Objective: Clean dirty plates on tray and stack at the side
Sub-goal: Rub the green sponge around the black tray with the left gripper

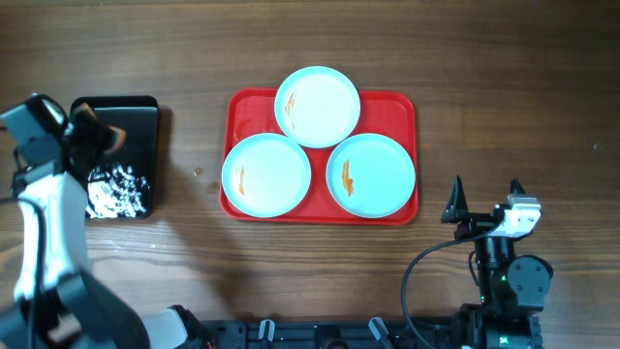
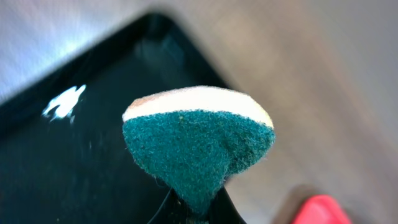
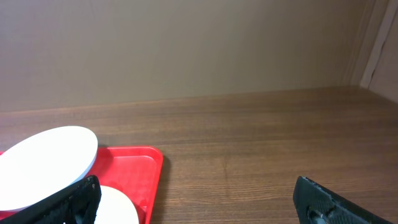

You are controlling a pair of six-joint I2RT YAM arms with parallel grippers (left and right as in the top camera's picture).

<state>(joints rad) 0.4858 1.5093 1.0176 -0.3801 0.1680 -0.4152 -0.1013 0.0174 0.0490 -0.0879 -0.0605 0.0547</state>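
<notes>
Sponge (image 2: 198, 146), left jaws largely hidden

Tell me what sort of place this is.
Probably a robot test bench staged for dishwashing, not a real kitchen: a bare wooden table against a plain wall, smeared plates on a red tray, and a green scrub sponge pinched in the left gripper.

Soft even light; glare on the black tray (image 1: 131, 121), left-wrist background blurred.

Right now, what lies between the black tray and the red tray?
Only bare table, apart from one tiny spot; the overhead view shows it.
</notes>
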